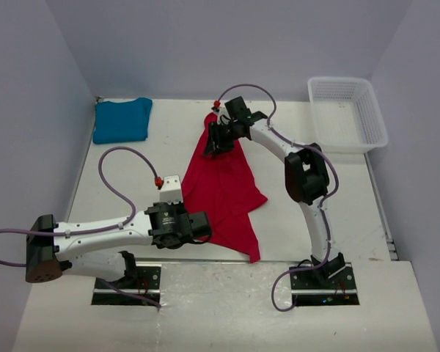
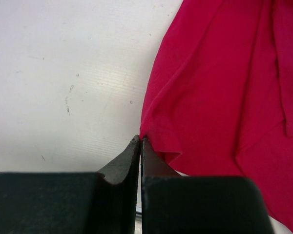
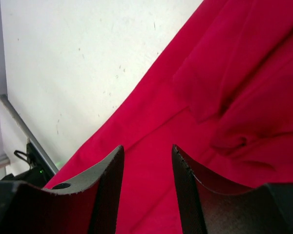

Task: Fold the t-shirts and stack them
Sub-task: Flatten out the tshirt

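Observation:
The red t-shirt (image 1: 224, 183) lies crumpled and lengthwise in the middle of the table. My left gripper (image 1: 207, 227) sits at its near left edge. In the left wrist view the left gripper (image 2: 140, 139) is shut, and the red t-shirt's (image 2: 219, 92) hem comes to a point right at the tips, with creases fanning out from there. My right gripper (image 1: 218, 141) hangs over the shirt's far end. In the right wrist view the right gripper (image 3: 146, 153) stands open astride the red cloth (image 3: 224, 83). The teal-blue t-shirt (image 1: 122, 119) lies folded at the back left.
A white mesh basket (image 1: 372, 117) stands at the back right corner. Grey walls close in the table on the left, back and right. Both arm bases are bolted at the near edge.

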Tool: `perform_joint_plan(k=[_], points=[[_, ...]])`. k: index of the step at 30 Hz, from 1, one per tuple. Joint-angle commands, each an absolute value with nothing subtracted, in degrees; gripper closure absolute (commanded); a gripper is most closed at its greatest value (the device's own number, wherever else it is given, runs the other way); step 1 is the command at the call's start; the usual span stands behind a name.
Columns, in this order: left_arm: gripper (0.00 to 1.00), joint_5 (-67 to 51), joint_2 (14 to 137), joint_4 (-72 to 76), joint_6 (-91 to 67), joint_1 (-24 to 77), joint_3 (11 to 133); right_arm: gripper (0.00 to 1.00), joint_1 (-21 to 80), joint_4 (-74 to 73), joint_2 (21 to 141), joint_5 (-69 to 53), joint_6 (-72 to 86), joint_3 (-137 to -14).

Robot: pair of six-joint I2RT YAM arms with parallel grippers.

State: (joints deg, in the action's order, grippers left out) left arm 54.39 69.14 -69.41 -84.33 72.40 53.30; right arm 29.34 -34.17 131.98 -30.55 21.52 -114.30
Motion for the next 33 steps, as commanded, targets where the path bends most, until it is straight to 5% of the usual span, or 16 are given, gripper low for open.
perform_joint_plan(k=[1,33], points=[[1.0,55.9,67.76,-67.85,-84.11,72.51,53.44,0.55,30.23,-34.37,133.42,-36.38,22.76,-116.81],[1.0,54.32,65.65,-64.6,-80.86,72.51,51.15,0.51,27.77,-34.8,139.57,-29.18,25.4,-120.14]])
